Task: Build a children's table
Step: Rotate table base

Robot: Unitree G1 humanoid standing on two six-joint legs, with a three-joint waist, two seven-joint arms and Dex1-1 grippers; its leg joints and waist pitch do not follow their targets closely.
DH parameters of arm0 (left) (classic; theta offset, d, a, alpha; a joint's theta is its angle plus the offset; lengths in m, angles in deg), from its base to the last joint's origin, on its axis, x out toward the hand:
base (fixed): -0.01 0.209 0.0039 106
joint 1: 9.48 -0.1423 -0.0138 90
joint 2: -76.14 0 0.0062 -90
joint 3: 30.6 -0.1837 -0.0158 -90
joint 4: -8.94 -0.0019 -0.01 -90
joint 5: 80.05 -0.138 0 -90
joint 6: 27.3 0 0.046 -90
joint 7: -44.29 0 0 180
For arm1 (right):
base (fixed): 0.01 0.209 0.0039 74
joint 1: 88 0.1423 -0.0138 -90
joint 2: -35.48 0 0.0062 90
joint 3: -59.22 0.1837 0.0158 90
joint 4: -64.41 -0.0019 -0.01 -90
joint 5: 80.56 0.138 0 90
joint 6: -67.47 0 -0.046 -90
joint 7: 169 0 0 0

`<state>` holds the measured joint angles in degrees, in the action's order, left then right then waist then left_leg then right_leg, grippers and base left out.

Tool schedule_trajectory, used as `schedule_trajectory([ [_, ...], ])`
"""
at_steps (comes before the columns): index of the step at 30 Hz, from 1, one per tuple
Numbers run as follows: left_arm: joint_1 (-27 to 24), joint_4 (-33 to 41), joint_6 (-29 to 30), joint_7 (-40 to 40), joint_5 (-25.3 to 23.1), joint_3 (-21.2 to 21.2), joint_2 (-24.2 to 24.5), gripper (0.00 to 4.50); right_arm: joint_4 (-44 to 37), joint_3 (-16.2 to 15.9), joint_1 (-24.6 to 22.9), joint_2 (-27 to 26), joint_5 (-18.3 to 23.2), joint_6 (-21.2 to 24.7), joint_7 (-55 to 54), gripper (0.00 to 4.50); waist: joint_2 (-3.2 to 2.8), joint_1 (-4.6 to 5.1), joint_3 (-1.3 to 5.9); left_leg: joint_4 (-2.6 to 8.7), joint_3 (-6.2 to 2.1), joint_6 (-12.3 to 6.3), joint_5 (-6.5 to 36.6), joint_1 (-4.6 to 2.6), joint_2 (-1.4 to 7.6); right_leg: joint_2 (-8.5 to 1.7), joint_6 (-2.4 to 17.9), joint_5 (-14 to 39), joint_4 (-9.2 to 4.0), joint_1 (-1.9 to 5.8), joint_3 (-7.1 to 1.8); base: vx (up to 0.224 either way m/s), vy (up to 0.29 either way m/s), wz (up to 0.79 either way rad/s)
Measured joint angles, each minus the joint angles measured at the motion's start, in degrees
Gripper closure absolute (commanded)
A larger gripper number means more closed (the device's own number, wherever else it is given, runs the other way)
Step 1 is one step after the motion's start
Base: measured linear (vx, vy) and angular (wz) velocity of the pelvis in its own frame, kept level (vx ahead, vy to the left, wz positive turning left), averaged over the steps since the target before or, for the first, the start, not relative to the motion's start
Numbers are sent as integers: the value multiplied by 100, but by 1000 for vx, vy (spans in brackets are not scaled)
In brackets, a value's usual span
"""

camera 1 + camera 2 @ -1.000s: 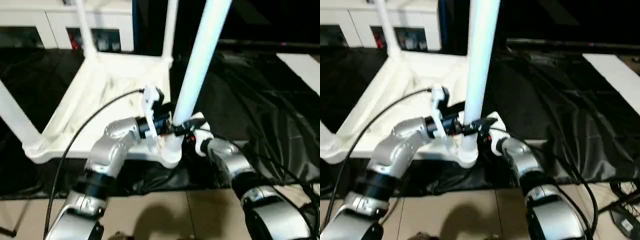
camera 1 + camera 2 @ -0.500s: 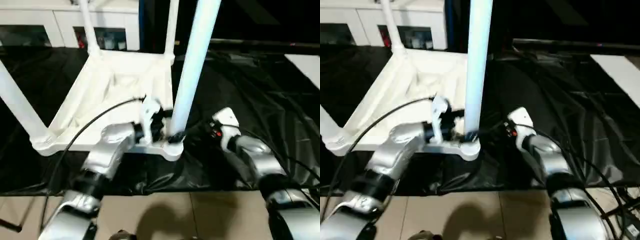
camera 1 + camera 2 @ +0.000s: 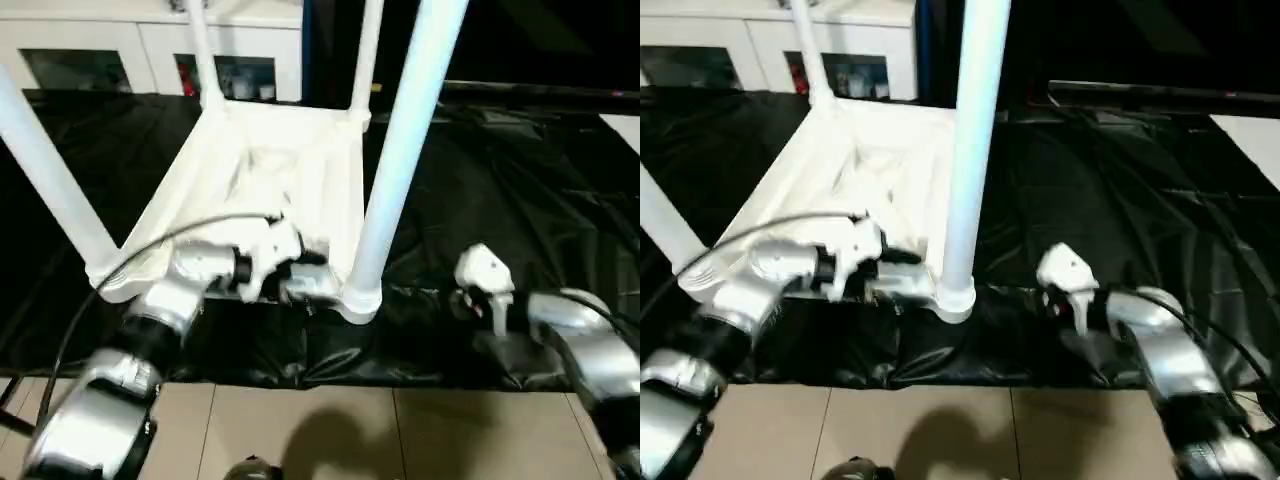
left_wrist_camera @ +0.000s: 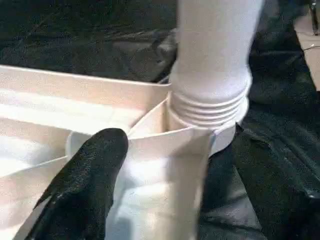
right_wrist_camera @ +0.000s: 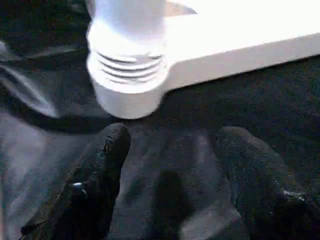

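Table top [image 3: 270,170]: lying upside down on the black sheet [image 3: 500,190], filling the centre-left of the head view, ribbed underside facing up.
Legs: four standing up from the corner sockets; the nearest leg [image 3: 405,150] rising through the centre of the frame, another leg [image 3: 45,165] leaning up toward the left edge, two thinner-looking ones [image 3: 200,50] standing at the far corners near the top.
Near corner socket [image 3: 360,298]: sitting low in the centre, thread rings showing where the leg enters [image 4: 210,107]; same joint showing in the right wrist view [image 5: 127,75], lying on the black sheet.
Left gripper [image 3: 305,275]: reaching in from the lower left, hovering over the near edge of the table top just beside the nearest leg; one black finger [image 4: 85,185] lying against the white rim; jaws probably parted, though not clear from these views, grasping nothing visible.
Right gripper [image 5: 170,175]: sitting at the lower right of the head view [image 3: 470,298], apart from the socket; two black fingers [image 5: 100,170] spread wide, released, black sheet showing between them.
Cabinet [image 3: 150,50]: white, glass-doored, running along the upper left behind the table.
Floor [image 3: 300,430]: beige tiles lying along the bottom edge, in front of the sheet.
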<state>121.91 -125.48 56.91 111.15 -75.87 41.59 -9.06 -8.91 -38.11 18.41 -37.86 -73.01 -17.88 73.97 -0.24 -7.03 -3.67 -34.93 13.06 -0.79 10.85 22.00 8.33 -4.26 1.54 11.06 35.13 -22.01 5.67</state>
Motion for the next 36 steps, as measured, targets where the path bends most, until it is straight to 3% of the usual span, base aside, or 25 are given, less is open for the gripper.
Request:
schedule_trajectory([
  [11,350,-1188,-219,763,-90,5,31,181,-1178,-4,-540,399,404,788,379,134,-51,-54,10,0,0,-5,3,-2,0,-1,-1,1,-6,3,1,0,0,0],
  [19,647,-1790,-557,730,-220,121,57,227,-1471,0,-601,486,535,1119,379,134,-50,-111,10,0,0,-6,4,-2,0,-2,-2,1,-8,4,1,0,0,0],
  [20,657,-1845,-571,730,-233,122,58,254,-1497,0,-623,505,544,1151,381,134,-51,-111,10,0,0,-6,4,-2,0,-2,-2,1,-8,4,1,0,0,0],
  [25,738,-2112,-588,792,-301,123,69,266,-1615,3,-697,537,583,1275,381,134,-51,-114,10,0,0,-6,4,-3,0,-3,-2,1,-8,4,1,0,0,0],
  [26,759,-2158,-590,797,-319,123,69,297,-1618,3,-709,537,583,1279,381,134,-51,-114,10,0,0,-6,4,-2,0,-3,-2,1,-8,4,1,0,0,0],
  [27,777,-2190,-598,801,-344,123,71,301,-1621,2,-717,537,583,1283,381,105,-51,-114,10,0,0,-6,4,-2,0,-3,-2,1,-8,4,1,0,0,0],
  [30,831,-2297,-666,801,-413,123,73,303,-1658,3,-720,542,615,1336,379,95,-51,-114,10,0,0,-6,4,-3,0,-3,-3,2,-9,4,1,0,0,0],
  [36,837,-2404,-710,862,-469,128,73,366,-1657,2,-720,580,634,1382,377,41,-51,-117,10,0,0,-6,4,-3,0,-3,-3,2,-8,4,2,0,0,0],
])
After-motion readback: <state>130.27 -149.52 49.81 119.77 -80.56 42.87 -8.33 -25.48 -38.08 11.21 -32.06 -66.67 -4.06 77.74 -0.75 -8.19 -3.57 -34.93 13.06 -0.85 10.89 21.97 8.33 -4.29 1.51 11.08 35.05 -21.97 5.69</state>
